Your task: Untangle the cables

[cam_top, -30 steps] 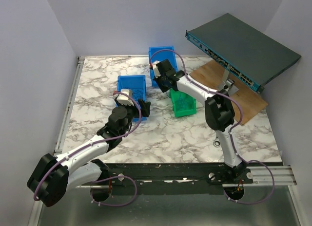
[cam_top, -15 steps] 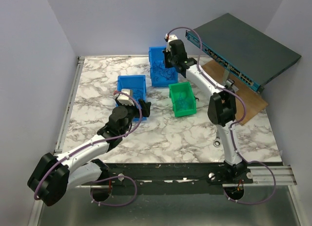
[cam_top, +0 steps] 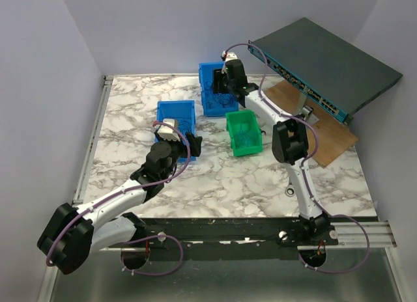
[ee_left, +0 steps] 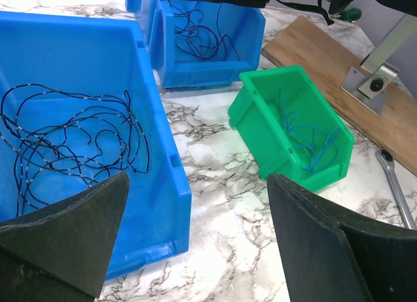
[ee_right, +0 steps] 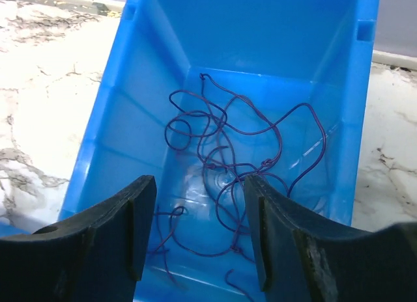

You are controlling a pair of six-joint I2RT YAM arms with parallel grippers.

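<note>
My right wrist camera is giving me what my own arm is hiding from the overhead view: a loose tangle of thin purplish cables (ee_right: 241, 165) is lying on the floor of the far blue bin (ee_right: 150, 68). My right claw (ee_right: 199, 243) is hovering above it, with its fingers spread apart and nothing between them. My left wrist camera is showing the rest. Dark cables (ee_left: 71, 139) are curling in a heap inside the near blue bin (ee_left: 159, 185), and a few blue cables (ee_left: 306, 136) are lying in the green bin (ee_left: 260, 110) standing near it on the right. My left claw (ee_left: 195, 250) is hanging spread wide and empty over the near bin's right wall, with the dark heap lying ahead of its left finger. This view is also catching a silver wrench (ee_left: 394, 178) lying on the desk (cam_top: 130, 107) beyond the green bin. From above, the desk is showing as white marble with grey veins, and pale lilac walls are closing it in. At the right a wooden board (cam_top: 339, 146) is carrying a stand with a dark network switch (cam_top: 326, 61).
</note>
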